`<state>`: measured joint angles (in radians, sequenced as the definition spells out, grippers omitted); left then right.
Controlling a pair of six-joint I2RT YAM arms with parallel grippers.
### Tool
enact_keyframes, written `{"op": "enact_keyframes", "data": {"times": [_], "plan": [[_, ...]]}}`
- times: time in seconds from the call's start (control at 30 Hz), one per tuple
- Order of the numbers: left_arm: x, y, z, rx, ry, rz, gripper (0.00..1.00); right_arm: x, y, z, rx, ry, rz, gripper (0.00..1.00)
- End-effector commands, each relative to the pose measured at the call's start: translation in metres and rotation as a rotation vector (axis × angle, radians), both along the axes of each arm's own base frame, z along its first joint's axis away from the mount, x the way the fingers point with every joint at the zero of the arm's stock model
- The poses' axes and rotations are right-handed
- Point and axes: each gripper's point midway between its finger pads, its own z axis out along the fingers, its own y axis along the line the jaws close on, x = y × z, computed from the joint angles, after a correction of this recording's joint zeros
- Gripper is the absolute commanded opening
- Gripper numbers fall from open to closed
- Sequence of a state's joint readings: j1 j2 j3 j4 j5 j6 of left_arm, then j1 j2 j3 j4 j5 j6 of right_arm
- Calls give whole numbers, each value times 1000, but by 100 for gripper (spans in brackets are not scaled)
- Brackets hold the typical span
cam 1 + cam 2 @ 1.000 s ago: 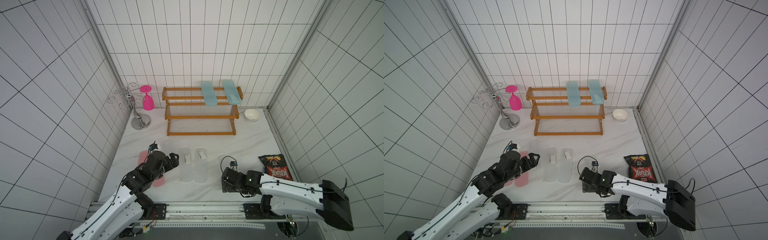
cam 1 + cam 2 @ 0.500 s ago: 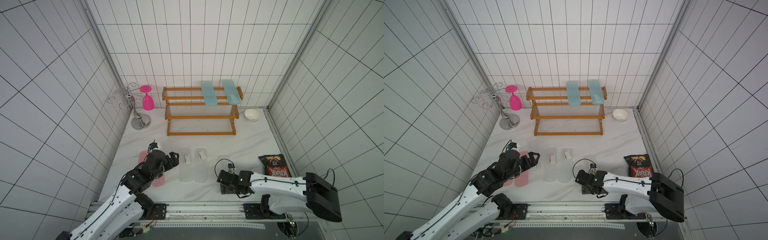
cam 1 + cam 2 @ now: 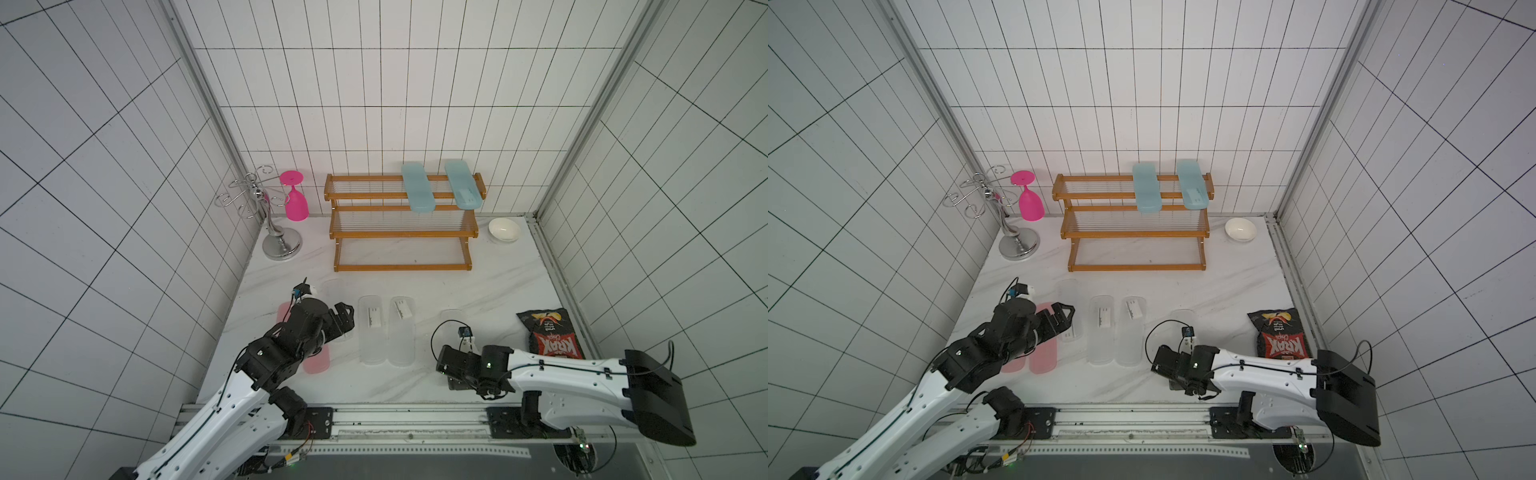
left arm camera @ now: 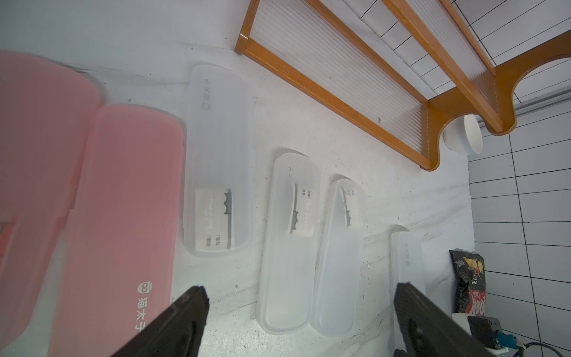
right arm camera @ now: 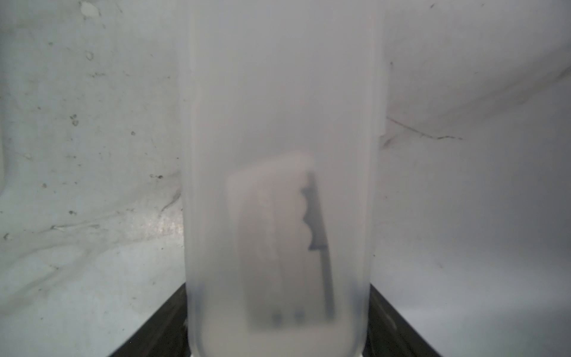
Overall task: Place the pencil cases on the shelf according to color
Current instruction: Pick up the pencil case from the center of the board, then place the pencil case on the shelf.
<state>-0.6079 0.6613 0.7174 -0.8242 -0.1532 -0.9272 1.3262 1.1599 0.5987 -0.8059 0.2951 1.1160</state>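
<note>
Nearest you on the right, your right pincer (image 5: 278, 290) straddles the near end of a clear case (image 5: 281, 123) lying flat on the table (image 3: 478, 286). Its fingers (image 5: 389, 324) sit against both long sides, but you cannot tell whether they actually pinch it. To the left, your left pincer (image 4: 299, 289) hangs spread wide, nothing between its fingers, above the left end of the row. There the two pink cases (image 4: 123, 201) lie side by side. Just right of them lies a labelled frosted case (image 4: 219, 173), then a touching frosted pair (image 3: 386, 332). A chip bag (image 3: 550, 336) lies near the right wall. Far back, the shelf (image 3: 401, 268) carries two blue cases (image 3: 417, 189) on the right of its top tier. A white bowl (image 3: 504, 230) sits to its right, a silver stand (image 3: 274, 232) to its left.
</note>
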Motion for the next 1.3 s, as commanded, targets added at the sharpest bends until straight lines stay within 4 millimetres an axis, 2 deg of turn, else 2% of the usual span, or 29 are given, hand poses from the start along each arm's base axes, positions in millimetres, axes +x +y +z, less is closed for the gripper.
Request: {"op": "enact_keyframes", "data": {"times": [0.0, 0.2, 0.3, 0.37, 0.6, 0.73, 0.97, 1.27], "plan": [[-1, 5, 16, -6, -44, 13, 98, 13, -5, 33, 1, -101, -8, 77], [4, 3, 30, 0, -76, 8, 98, 22, 7, 71, 122, -141, 53, 77], [6, 2, 34, 4, -82, 3, 98, 32, 13, 91, 170, -132, 73, 77], [8, 1, 38, -2, -94, 3, 98, 42, 16, 104, 186, -133, 92, 74], [22, -9, 53, -26, -155, -10, 98, 96, 36, 152, 180, -182, 136, 70], [34, -17, 58, -6, -158, -24, 98, 130, 49, 171, 168, -216, 136, 69], [45, -29, 57, -29, -156, -38, 98, 190, 58, 180, 166, -246, 95, 66], [55, -32, 46, -26, -143, -39, 98, 248, 55, 178, 129, -285, 22, 62]]}}
